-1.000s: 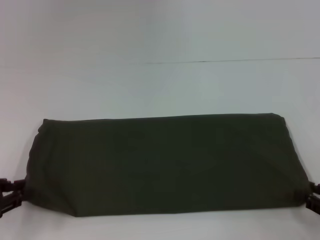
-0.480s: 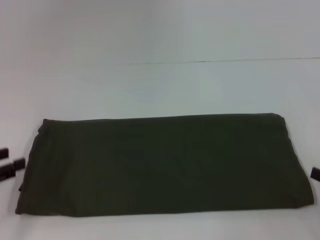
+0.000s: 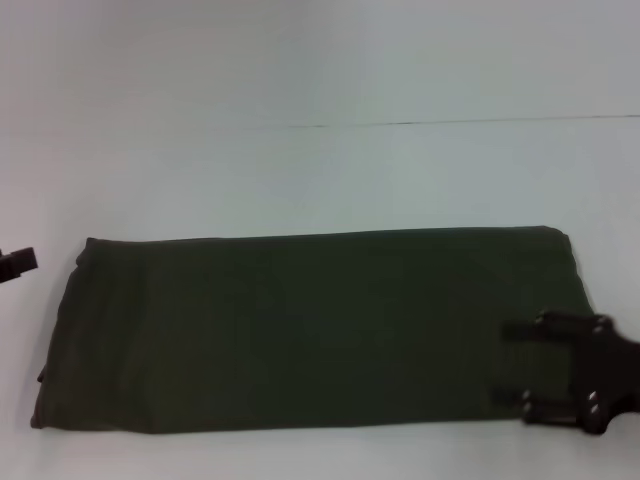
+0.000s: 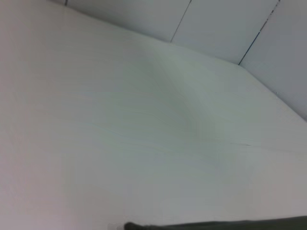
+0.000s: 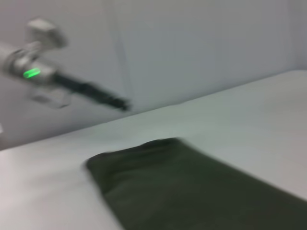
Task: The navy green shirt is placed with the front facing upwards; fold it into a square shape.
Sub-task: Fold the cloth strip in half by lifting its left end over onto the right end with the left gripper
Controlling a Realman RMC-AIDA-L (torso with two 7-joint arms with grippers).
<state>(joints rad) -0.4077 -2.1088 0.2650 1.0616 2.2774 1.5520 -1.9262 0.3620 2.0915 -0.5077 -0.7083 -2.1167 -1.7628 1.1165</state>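
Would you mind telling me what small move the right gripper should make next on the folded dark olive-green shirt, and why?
Probably lower the right gripper, open over the right end of the dark olive-green cotton shirt, to pinch that end. The shirt lies as a long band on the white table, so it needs a crosswise fold. The left gripper waits off its left end.

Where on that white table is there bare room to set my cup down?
The wide strip of table behind the folded shirt is bare. The right end is crowded: the right claw is over the shirt. The left claw sits at the left edge.
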